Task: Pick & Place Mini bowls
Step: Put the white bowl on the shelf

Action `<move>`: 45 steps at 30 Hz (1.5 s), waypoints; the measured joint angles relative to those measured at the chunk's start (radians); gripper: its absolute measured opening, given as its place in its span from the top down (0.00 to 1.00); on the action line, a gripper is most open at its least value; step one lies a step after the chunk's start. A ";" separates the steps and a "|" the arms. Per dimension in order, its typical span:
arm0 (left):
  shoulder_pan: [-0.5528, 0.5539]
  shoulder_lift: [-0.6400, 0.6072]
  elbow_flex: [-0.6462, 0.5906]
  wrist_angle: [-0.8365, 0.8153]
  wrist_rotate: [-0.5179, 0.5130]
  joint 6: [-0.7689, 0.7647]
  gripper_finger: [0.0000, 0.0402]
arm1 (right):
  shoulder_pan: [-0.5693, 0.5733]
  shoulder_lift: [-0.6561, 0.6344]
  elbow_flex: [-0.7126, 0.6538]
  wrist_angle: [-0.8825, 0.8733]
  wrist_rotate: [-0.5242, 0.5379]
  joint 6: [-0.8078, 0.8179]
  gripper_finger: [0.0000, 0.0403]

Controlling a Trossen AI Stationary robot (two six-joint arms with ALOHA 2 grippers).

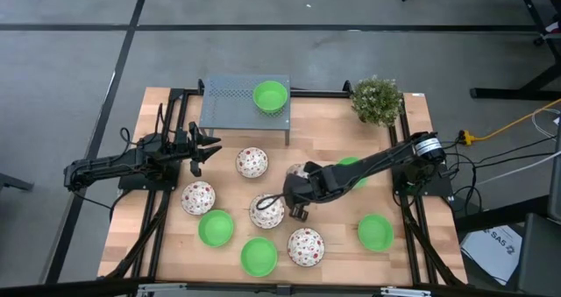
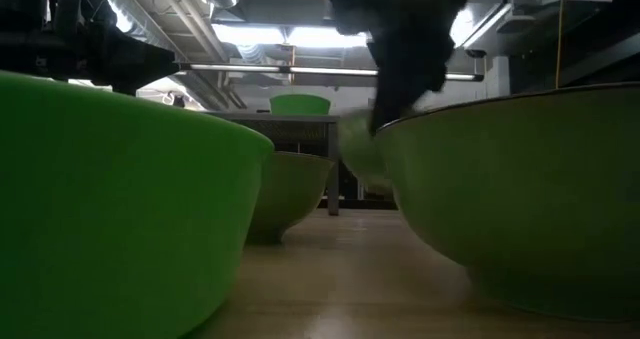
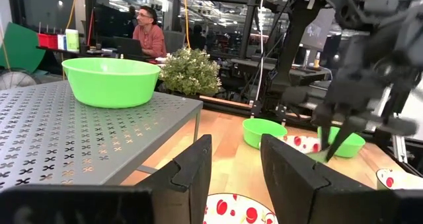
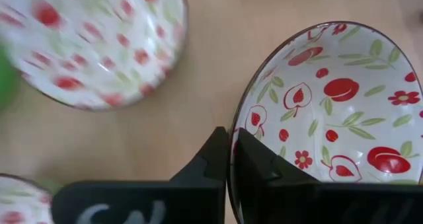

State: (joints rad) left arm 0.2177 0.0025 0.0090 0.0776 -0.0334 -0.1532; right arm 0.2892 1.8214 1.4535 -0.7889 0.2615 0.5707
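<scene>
Several mini bowls lie on the wooden table, green and white with red-and-green speckles. One green bowl [image 1: 270, 95] sits on the grey perforated stand [image 1: 230, 104]. My right gripper [image 1: 292, 202] reaches to the table's middle and is shut on a speckled bowl [image 1: 266, 211], which also fills the right wrist view [image 4: 330, 112]. Another speckled bowl [image 4: 92, 39] lies beside it. My left gripper [image 1: 209, 148] hovers open at the stand's near left corner, short of a speckled bowl [image 3: 238, 211], touching nothing. My right gripper pinches the speckled bowl's rim [image 4: 232, 141], one finger [image 4: 264, 168] inside the bowl and the other [image 4: 210, 159] outside. The fingers come from above, pointing down. In the low view the pale bowl [image 2: 358, 149] shows below the gripper, tilted and apparently raised off the wood.
A bushy potted plant [image 1: 377, 100] stands at the far right corner. Green bowls [image 1: 216, 228] [image 1: 259, 256] [image 1: 375, 231] and speckled ones [image 1: 198, 197] [image 1: 306, 246] [image 1: 252, 162] ring the held bowl. Another green bowl [image 1: 351, 167] lies under the right arm. A person sits in the room beyond.
</scene>
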 joint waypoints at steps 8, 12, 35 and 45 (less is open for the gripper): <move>0.000 0.000 0.000 0.000 0.000 0.000 0.69 | -0.019 -0.001 0.223 0.007 0.020 -0.080 0.97; 0.000 0.000 0.000 0.000 0.000 0.000 0.69 | -0.034 -0.002 0.329 0.019 0.034 -0.143 0.97; 0.000 0.000 0.000 0.000 0.000 0.000 0.69 | -0.300 -0.002 0.428 0.485 -0.060 -0.993 0.96; 0.000 0.000 0.000 0.000 0.000 0.000 0.69 | -0.437 0.018 0.428 0.512 -0.176 -1.241 0.96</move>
State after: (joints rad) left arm 0.2177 0.0025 0.0087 0.0776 -0.0330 -0.1528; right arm -0.1480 1.8396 1.8815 -0.2767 0.0859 -0.6703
